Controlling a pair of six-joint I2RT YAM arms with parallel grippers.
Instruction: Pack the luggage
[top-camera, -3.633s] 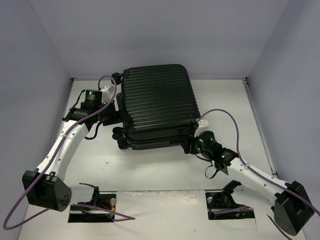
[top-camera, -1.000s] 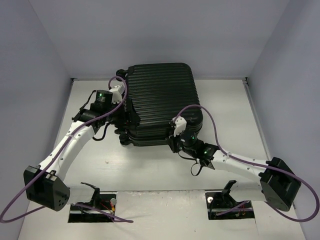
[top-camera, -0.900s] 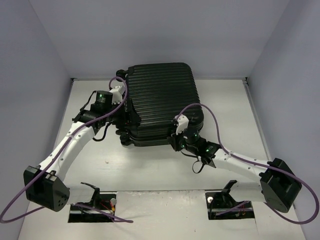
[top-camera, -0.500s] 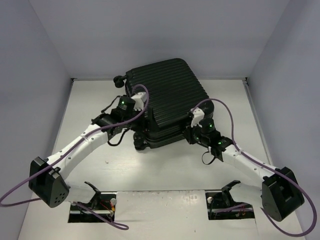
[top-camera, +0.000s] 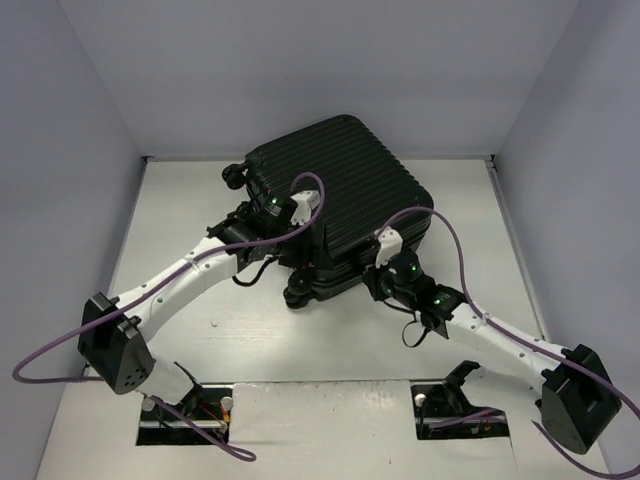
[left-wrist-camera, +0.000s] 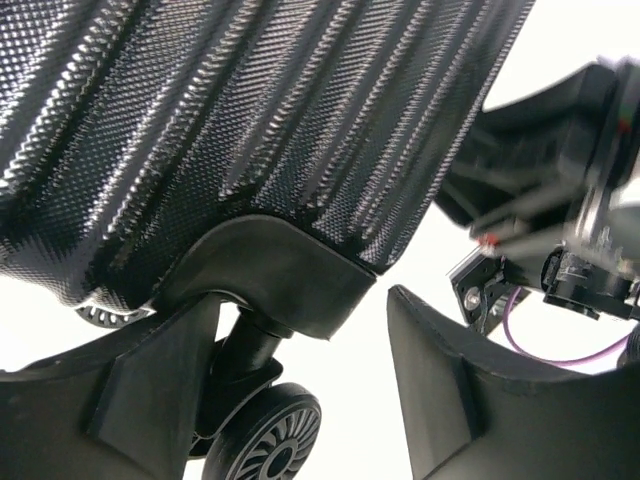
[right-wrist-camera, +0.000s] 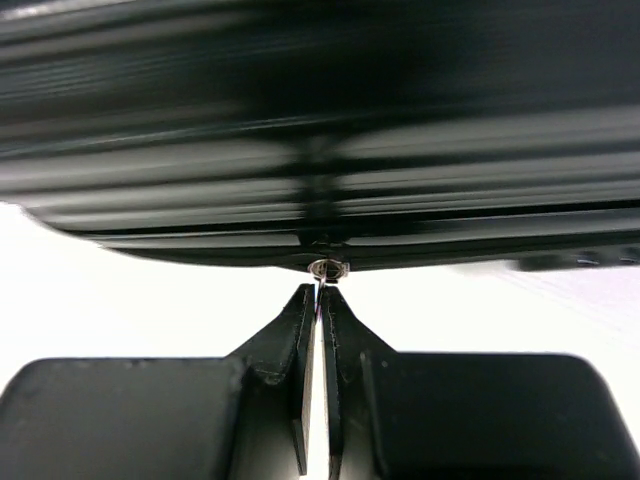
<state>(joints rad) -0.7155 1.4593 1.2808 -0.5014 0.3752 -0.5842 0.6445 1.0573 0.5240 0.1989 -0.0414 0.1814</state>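
The left gripper is standing with jaws apart astride the suitcase's corner wheel, while the right gripper is moving pressed together just below the suitcase's edge.

White-shelled left arm and right arm, black joint housings, purple cables, green lights, black wedge-tipped hand fingers

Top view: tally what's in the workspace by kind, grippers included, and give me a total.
Luggage: 1
Grippers: 2 (left gripper, right gripper)
Total: 3
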